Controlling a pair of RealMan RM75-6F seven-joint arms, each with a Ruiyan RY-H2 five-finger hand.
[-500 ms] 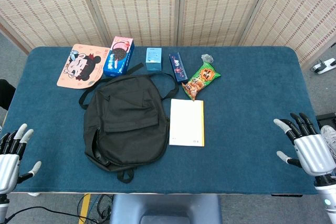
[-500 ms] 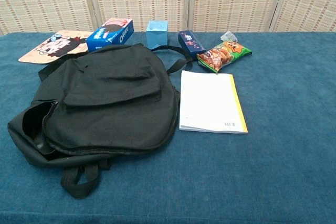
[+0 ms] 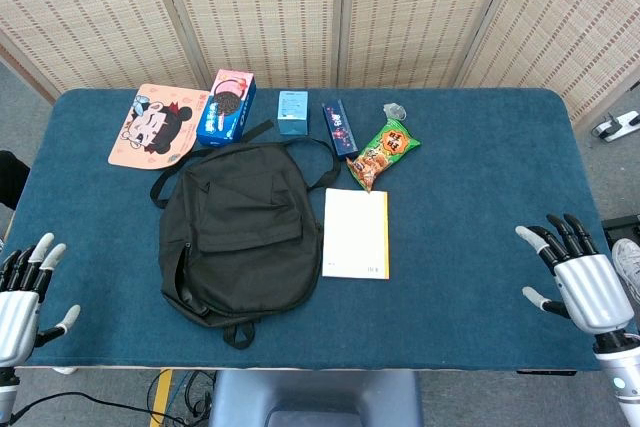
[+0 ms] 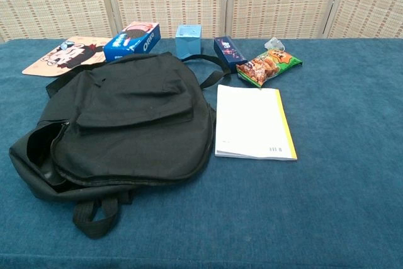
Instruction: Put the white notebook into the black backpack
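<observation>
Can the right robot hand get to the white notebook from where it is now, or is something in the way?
Probably yes. The right robot hand is open at the table's right edge, and only bare blue tabletop lies between it and the white notebook. The black backpack is on the notebook's far side, touching its edge.

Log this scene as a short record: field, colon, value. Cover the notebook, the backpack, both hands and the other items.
notebook: white notebook flat on the table, right of the bag, untouched
backpack: black backpack lying flat, zip gaping at its left side
left hand: left hand at the near left edge, fingers spread, holding nothing
right hand: right hand at the near right edge, fingers spread, holding nothing
back row: cookie box, snack bag
</observation>
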